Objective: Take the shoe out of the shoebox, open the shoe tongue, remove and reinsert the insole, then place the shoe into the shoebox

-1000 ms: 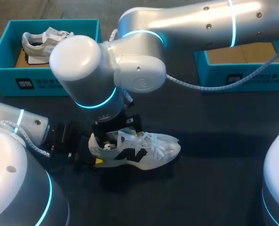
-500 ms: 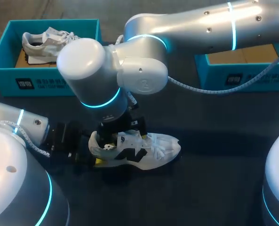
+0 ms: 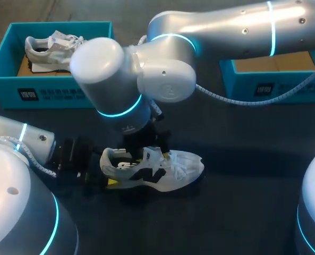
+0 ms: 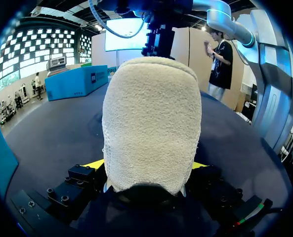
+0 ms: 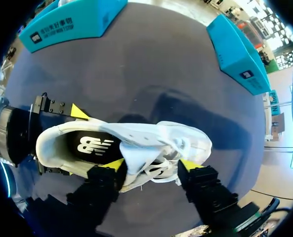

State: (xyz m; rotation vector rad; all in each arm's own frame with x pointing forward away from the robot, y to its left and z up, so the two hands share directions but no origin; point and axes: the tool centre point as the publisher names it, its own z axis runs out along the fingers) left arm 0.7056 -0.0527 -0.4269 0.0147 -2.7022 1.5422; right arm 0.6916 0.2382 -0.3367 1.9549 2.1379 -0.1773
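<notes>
Currently the white shoe [image 3: 168, 169] stands upright on the dark table [image 3: 242, 212], out of either box, its toe pointing toward my right; its black insole [image 5: 94, 145] with a white logo sits inside the opening. From my left, the left gripper [image 4: 146, 167] is closed on the heel, a yellow tip pressed against each side of the fuzzy heel cup; in the right wrist view one of those tips shows just beside the heel. My right arm reaches in over the middle of the table and hangs above the shoe; the right gripper [image 5: 151, 165] is closing, its fingers still partly open, the raised tongue [image 5: 131, 160] and the laces [image 5: 161, 168] between them, one tip against the tongue's edge, the other just beside the laces. One teal shoebox [image 3: 51, 95] at the far left holds a second shoe [image 3: 51, 45]; another teal shoebox [image 3: 263, 87] stands at the far right.
</notes>
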